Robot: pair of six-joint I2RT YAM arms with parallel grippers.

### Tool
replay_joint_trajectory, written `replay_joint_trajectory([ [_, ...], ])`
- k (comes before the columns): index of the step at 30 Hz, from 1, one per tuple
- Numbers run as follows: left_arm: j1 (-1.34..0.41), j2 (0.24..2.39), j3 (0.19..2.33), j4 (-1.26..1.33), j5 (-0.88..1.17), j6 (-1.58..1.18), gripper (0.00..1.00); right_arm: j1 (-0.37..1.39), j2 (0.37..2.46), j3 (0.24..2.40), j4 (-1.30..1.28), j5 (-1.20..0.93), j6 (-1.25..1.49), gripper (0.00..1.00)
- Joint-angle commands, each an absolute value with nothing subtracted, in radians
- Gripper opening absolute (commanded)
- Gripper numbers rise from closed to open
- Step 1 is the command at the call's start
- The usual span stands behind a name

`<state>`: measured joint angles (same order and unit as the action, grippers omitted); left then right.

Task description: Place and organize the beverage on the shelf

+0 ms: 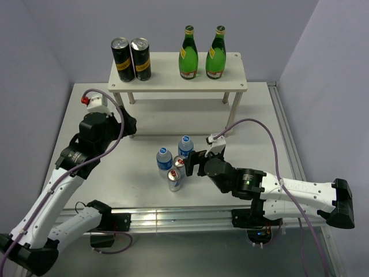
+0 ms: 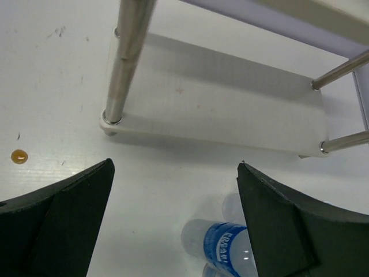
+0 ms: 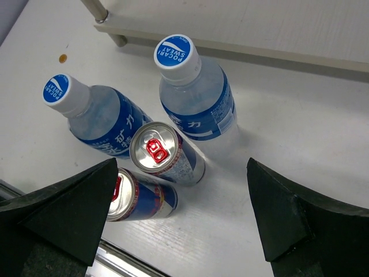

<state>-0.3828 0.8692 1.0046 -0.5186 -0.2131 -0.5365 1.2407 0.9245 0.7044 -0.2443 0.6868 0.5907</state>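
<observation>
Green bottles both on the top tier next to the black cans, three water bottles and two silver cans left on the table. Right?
No: two water bottles, not three; the right wrist view shows both. Rest holds: green bottles on the top tier of the shelf by the black cans, two silver cans on the table.

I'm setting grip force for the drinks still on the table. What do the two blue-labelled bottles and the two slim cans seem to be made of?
Blue-labelled bottles: probably thin clear plastic, judging by the see-through walls, glossy wrap label and white screw caps.
Slim cans: apparently aluminium, with bright silver tops, red pull tabs and glossy printed sides.
</observation>
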Motion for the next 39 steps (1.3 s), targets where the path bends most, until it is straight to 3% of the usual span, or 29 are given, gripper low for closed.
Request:
replay_joint_trajectory([
  [1,-0.524,0.893,1.101,-0.508,-0.501,-0.551,0.95,1.249,0.926,0.684,-0.189,0.732,0.623,1.0],
  [8,-0.94,0.845,1.029,-0.646,-1.031,-0.817,0.95,1.246,1.005,0.667,-0.106,0.771,0.603,1.0],
  [16,-1.158,0.798,0.98,-0.79,-1.085,-1.017,0.95,1.175,1.138,0.664,-0.003,0.755,0.539,1.0],
  [26,-1.216,0.83,0.948,-0.911,-1.106,-1.111,0.95,1.049,1.27,0.69,0.138,0.674,0.491,1.0],
  [39,-1.324,0.75,0.907,-1.066,-1.135,-1.253,0.95,1.034,1.427,0.738,0.201,0.649,0.52,1.0],
])
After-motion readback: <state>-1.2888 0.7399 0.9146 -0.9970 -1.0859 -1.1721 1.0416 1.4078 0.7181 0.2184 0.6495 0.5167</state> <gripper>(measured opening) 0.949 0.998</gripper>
